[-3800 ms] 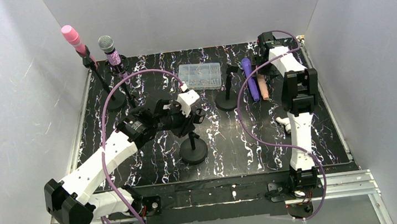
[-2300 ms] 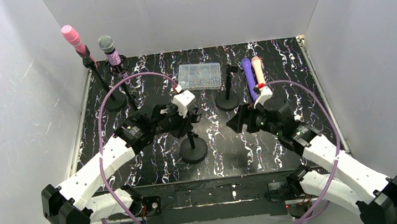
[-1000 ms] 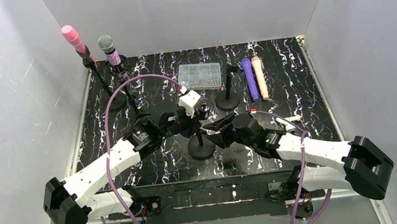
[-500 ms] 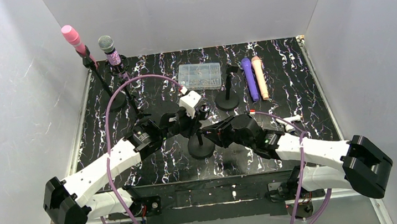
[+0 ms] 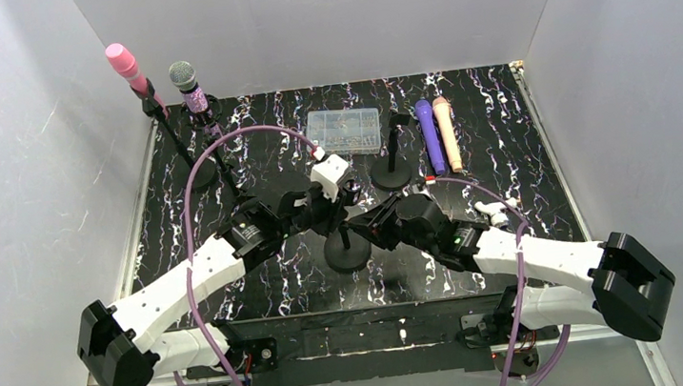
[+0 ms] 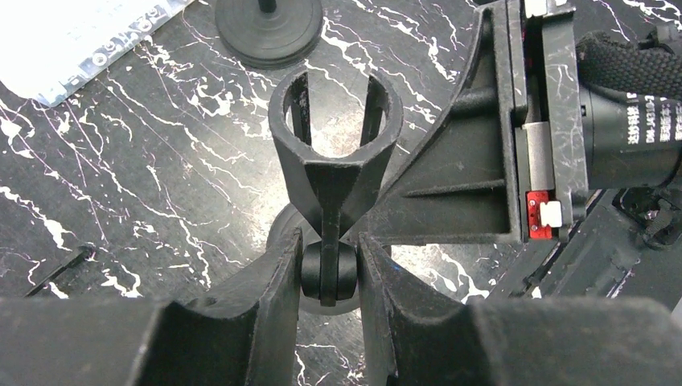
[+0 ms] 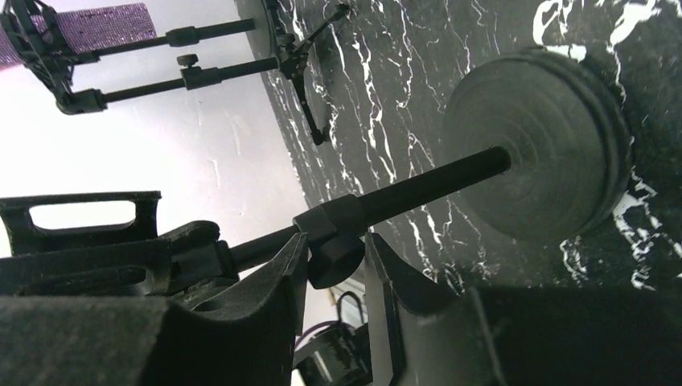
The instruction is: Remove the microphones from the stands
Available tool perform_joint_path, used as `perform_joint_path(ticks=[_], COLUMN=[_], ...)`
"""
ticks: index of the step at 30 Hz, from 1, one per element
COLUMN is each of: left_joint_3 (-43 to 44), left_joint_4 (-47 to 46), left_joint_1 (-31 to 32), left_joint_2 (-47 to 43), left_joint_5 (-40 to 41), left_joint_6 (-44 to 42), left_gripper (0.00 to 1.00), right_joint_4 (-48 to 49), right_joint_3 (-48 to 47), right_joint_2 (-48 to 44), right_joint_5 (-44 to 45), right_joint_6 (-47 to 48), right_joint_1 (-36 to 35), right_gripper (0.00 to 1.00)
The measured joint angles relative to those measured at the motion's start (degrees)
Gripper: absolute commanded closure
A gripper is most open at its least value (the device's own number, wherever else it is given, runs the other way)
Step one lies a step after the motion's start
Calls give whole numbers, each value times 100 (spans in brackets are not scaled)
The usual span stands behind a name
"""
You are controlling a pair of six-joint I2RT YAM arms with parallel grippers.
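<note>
We saw the left gripper [image 6: 328, 259] clamped on the pivot knob [image 6: 329, 273] under the clip [image 6: 335, 112] of the middle stand [image 5: 348, 252] — the right gripper [image 7: 334, 259] pinched that stand's post collar [image 7: 331, 225]. The pink microphone [image 5: 123, 61] and glittery microphone [image 5: 184, 79] sat clipped in stands at the far-left corner — the purple microphone [image 5: 428, 136] and beige microphone [image 5: 447, 134] lay flat far right.

The white-shelled left arm [image 5: 175, 287] and right arm [image 5: 536, 259] are showing black joints, each trailing a looping purple cable [image 5: 189, 219]; the black pincer fingers [image 6: 261, 310] are looking scuffed.
</note>
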State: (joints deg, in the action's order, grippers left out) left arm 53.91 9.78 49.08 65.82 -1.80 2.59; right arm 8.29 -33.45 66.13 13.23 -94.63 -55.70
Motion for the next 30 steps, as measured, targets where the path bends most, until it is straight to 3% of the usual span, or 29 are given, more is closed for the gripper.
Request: perform_joint_path(ticks=[8, 21, 24, 28, 30], left_joint_3=[299, 658, 688, 691, 695], left_joint_4=[376, 848, 874, 855, 820], left_joint_1=[0, -22, -20, -13, 0], left_joint_2=[192, 413, 428, 444, 470], left_joint_5=[0, 90, 83, 46, 22], left_joint_6=[4, 9, 9, 13, 11], left_gripper=[100, 100, 100, 100, 100], right_joint_4=[282, 1329, 1482, 1473, 1397], right_joint_3=[-33, -24, -7, -4, -4], right_joint_2=[24, 205, 216, 138, 4], right_joint_5=[490, 1427, 1563, 1558, 1506], right_joint_6=[1703, 5613, 6334, 6712, 6723], right_joint_1=[-223, -850, -975, -1043, -1121], right_gripper=[94, 86, 71, 31, 24])
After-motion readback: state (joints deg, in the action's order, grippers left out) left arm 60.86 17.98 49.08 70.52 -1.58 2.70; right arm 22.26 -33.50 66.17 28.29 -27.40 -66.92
